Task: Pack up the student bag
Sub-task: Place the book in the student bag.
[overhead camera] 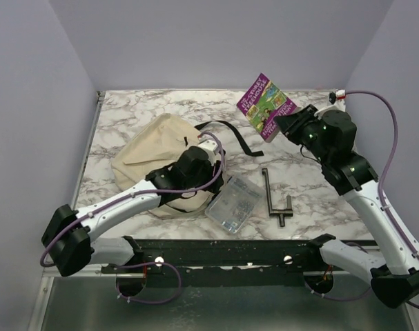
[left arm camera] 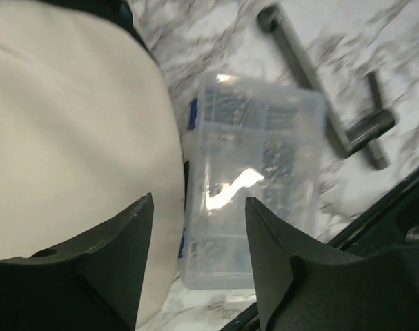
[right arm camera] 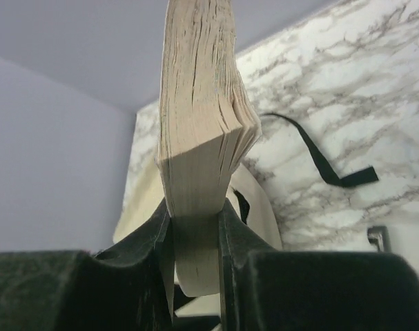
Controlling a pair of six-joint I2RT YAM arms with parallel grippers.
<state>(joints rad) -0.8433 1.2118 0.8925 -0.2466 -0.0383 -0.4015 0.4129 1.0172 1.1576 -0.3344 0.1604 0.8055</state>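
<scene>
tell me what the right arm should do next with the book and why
Probably swing the right gripper left toward the student bag, carrying the book with it. Its jaws are clamped on the book's page edge, and the bag lies to its left, with the open, empty left gripper over the bag's edge. Whether the bag's mouth is open cannot be seen.

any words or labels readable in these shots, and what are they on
Book cover, held in the right pincer: title lettering on purple, tilted but readable: "The 117-Storey Treehouse".
Clear plastic box: blurred, no label can be made out.
Student bag: no text visible.
Metal tool: no markings visible.
So only the book's title can be quoted.
</scene>
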